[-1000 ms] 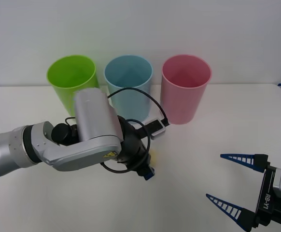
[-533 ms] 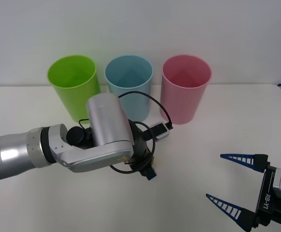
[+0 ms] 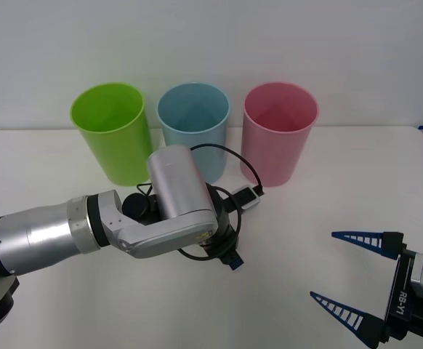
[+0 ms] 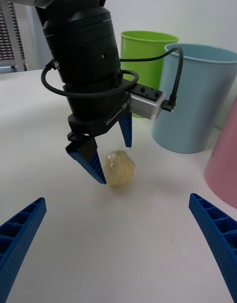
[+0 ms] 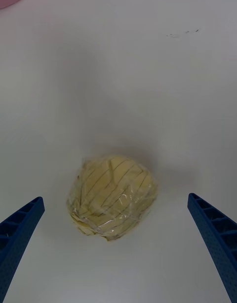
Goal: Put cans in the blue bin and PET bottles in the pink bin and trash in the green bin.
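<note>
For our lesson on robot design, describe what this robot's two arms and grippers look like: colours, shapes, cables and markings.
The left arm is built of silver-grey cylindrical segments with black joints, and a black cable loops round its black wrist. The left gripper has blue, ribbed, wedge-shaped fingers. The right gripper has the same blue ribbed fingers on a black body lettered RB-Y1.

The left arm reaches in from the left, forearm level and wrist bent so the left hand [image 4: 109, 152] points straight down, its two blue ribbed fingers [image 4: 91, 160] spread wide apart. The right hand [image 3: 357, 280] waits low at the right, fingers likewise spread, gripping nothing
</note>
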Controlling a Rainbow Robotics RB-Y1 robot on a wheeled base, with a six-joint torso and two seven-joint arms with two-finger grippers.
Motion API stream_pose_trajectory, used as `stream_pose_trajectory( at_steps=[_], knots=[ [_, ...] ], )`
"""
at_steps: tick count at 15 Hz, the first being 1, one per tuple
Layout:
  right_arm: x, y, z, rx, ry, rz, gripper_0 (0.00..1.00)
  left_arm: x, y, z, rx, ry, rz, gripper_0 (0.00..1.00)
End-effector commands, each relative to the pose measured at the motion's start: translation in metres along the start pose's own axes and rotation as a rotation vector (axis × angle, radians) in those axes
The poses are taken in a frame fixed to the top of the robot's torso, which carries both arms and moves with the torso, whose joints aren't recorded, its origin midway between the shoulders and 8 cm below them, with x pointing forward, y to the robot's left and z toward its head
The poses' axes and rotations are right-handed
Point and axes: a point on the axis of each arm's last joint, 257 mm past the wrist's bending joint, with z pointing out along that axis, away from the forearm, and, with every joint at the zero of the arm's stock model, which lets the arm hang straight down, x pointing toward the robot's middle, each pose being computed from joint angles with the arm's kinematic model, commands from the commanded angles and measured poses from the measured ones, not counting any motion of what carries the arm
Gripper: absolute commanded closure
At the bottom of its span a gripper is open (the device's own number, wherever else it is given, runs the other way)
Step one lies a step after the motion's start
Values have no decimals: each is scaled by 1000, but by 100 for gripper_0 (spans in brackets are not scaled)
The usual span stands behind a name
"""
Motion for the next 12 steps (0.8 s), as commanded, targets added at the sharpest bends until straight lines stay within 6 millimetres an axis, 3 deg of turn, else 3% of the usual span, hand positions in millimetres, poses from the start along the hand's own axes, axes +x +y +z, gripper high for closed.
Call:
stream_pose_trajectory(
  at_steps=[1, 7, 12],
  knots=[
    [0, 0, 0, 0, 0, 0, 0, 3, -3, 4, 0, 0, -2, 0],
    [0, 0, 0, 0, 0, 0, 0, 10, -3, 24, 2, -1, -42, 0],
    [0, 0, 0, 0, 0, 0, 0, 2, -6, 42, 12, -10, -79, 0]
  ],
)
